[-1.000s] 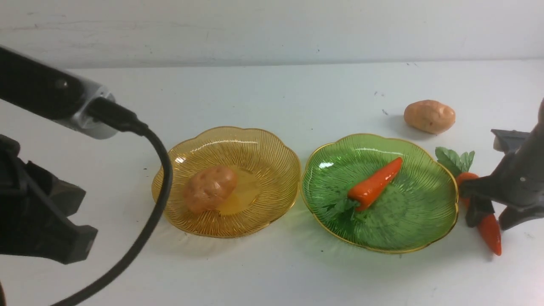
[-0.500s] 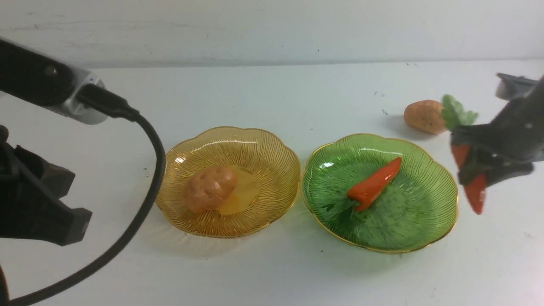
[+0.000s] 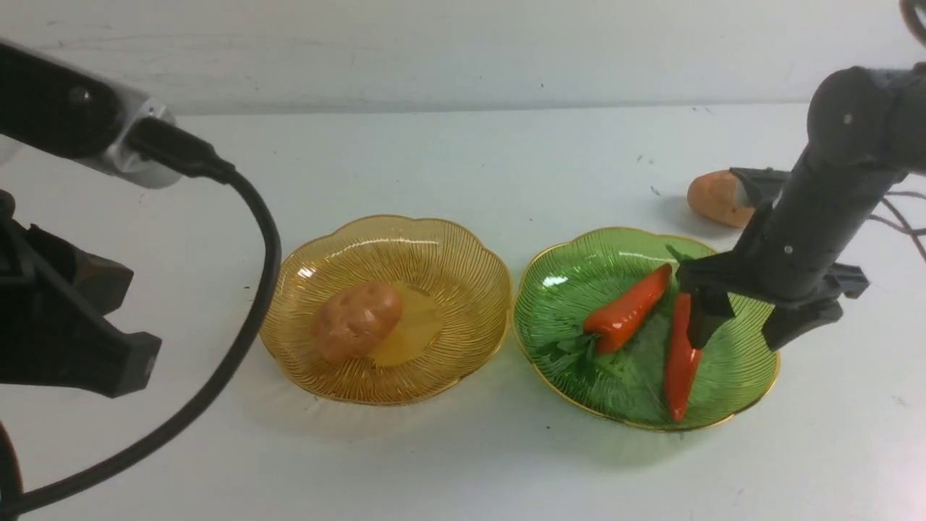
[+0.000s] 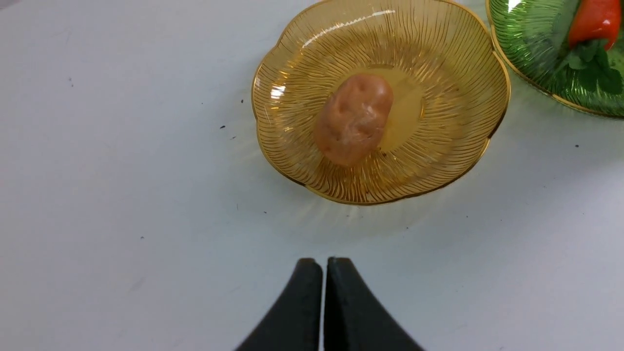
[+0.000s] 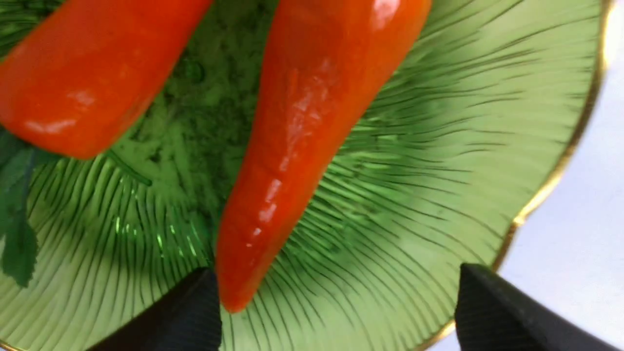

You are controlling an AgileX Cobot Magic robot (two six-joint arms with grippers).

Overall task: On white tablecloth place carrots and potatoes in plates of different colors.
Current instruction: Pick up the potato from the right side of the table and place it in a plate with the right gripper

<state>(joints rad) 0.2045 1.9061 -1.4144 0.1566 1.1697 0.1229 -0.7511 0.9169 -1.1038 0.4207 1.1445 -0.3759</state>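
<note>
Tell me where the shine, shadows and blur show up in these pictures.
Front view: white glare on the amber plate and green plate, soft shadow beside the far potato. Left wrist view: bright glints on both plates. Right wrist view: glossy highlights on the carrots, right gripper fingers blurred.

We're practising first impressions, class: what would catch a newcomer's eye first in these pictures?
Two glossy red-orange carrots, and, lying in the green plate, with the dark, open right gripper over its right side. Next, the amber plate to the left, holding one brown potato.
</note>
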